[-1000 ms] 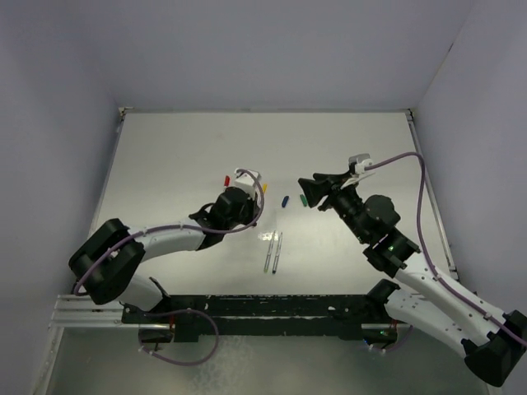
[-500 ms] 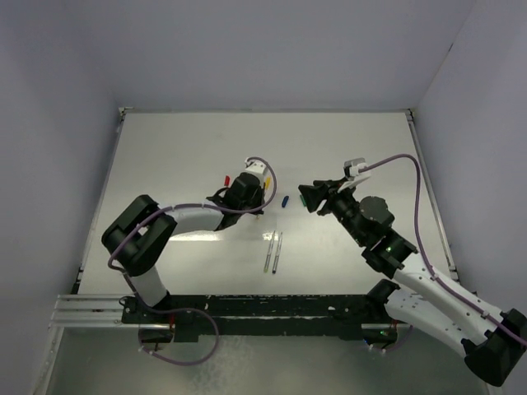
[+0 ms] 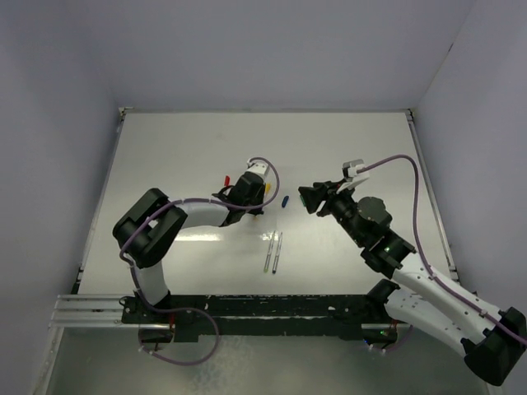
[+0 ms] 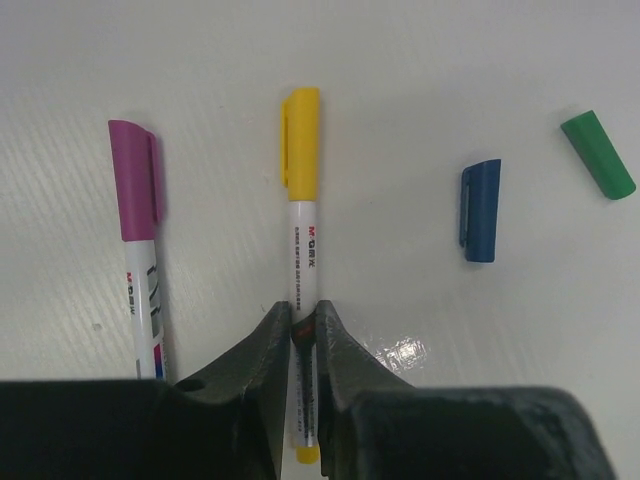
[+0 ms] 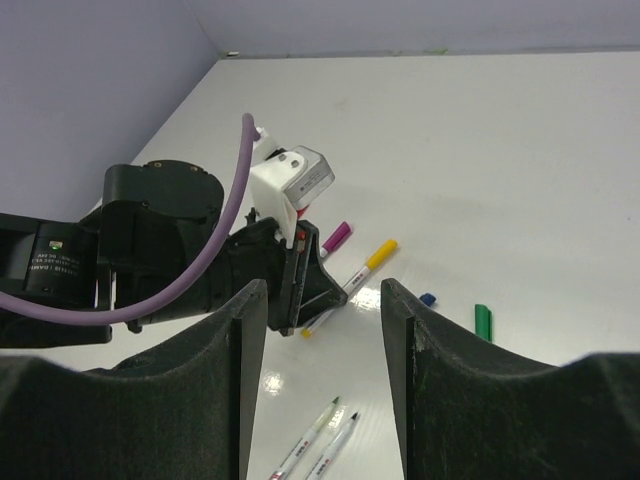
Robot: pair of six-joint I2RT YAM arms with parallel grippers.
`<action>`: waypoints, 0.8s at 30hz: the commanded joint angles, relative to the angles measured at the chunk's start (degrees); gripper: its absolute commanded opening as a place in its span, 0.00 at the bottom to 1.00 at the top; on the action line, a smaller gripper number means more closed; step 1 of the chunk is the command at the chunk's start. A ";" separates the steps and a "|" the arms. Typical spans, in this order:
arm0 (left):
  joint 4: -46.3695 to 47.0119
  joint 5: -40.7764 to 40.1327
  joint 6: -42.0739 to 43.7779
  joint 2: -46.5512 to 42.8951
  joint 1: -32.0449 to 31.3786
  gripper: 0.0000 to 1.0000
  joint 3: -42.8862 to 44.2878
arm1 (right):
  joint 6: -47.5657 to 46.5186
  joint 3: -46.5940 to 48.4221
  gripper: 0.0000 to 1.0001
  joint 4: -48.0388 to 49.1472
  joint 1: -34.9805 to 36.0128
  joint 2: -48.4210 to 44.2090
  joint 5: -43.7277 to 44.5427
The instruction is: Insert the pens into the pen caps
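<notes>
Left arm: elbow folded back near its base, forearm running low across the table toward 2 o'clock. The left gripper is down at the surface. Right arm reaches in from 5 o'clock, and the right gripper faces 9 o'clock, toward the left one.

Left wrist view: fingers sit close on either side of the yellow-capped pen, on its barrel. Can't tell whether they're pinching or have just let go. The pen lies flat with its long axis 6–12 and its cap at 12. The purple-capped pen lies nearly parallel at its 9. The blue cap is loose at 3, with the green cap farther out at 2.

Right wrist view: jaws spread wide with nothing between them, hovering above the table.

In the top view the right gripper partly hides the green cap, which both wrist views show. Only the top view shows the red cap in full, beside the left wrist at 10. Two bare pens lie side by side, roughly 12–6, at 5 from the left gripper. The left wrist view misses them.
</notes>
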 commanded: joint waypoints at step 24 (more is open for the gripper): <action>-2.59 1.03 3.18 -16.84 0.05 0.38 -1.26 | 1.65 -0.75 0.51 2.52 -0.01 2.00 2.71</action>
